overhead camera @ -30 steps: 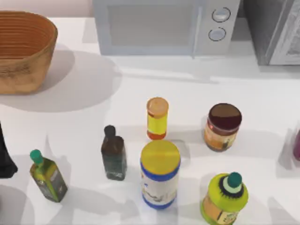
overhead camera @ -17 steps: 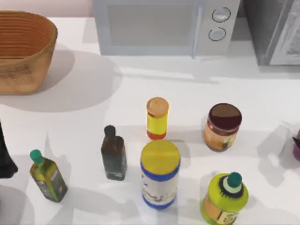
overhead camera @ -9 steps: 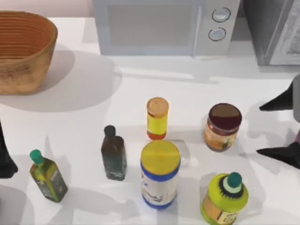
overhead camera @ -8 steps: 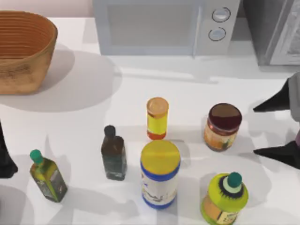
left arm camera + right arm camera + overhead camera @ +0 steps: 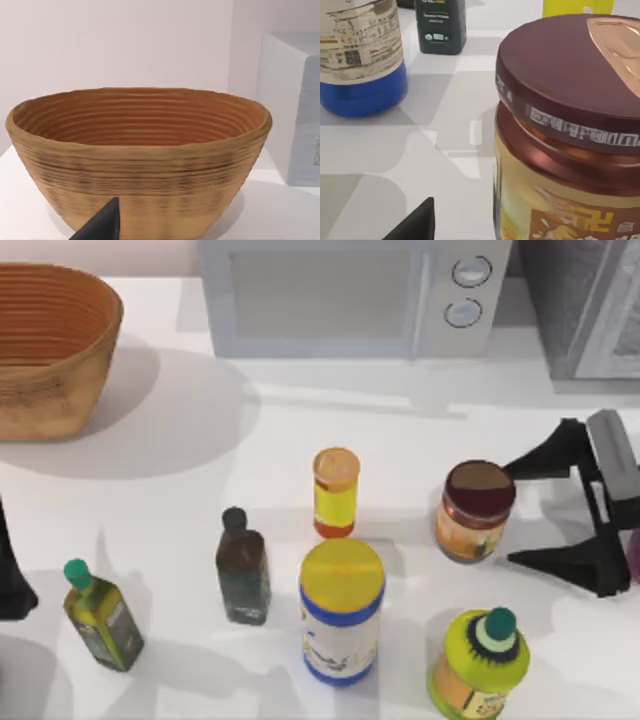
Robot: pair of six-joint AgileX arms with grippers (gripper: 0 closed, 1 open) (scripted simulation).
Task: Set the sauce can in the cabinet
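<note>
Just left of the right gripper [image 5: 520, 510], whose fingers stand spread wide and empty, sits the sauce can [image 5: 475, 510] on the table [image 5: 300, 430]; beyond the gripper stands the cabinet [image 5: 585, 305]; left arm parked at the table's left edge.

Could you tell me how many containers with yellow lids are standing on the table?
2: slim jar mid-table; larger blue-and-white canister directly in front, toward the top view's bottom edge. None seem hidden.

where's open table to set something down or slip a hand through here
Widest bare stretch: between the basket, the microwave and the slim yellow jar. Crowded along the near edge: dark bottle, blue-and-white canister, green-capped bottle. The right pincer, open, flanks the sauce can.
</note>
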